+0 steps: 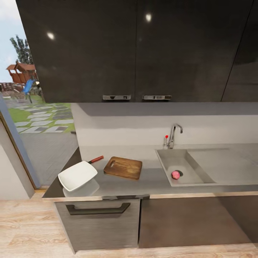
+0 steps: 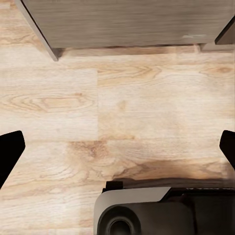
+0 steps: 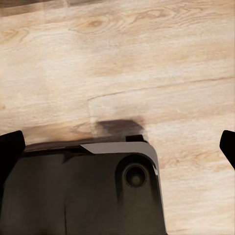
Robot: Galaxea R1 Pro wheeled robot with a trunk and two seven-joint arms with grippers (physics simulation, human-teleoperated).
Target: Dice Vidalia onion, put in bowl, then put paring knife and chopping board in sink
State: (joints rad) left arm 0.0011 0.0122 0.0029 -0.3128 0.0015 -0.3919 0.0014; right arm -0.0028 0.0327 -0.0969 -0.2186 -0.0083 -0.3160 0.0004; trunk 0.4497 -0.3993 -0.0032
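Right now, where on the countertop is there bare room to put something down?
The drainboard beside the sink is bare. A narrower patch lies between the chopping board and the sink. A bare strip also runs behind the board, along the wall toward the tap. The end nearest the window is crowded: the bowl covers part of the paring knife, close beside the board.

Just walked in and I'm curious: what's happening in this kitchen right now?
Nothing is being handled yet. The robot faces the countertop, both arms hanging low over the wooden floor, with the left claw and right claw open and empty. The onion lies in the sink by the drain. The chopping board sits left of the sink, with the bowl and paring knife beyond it.
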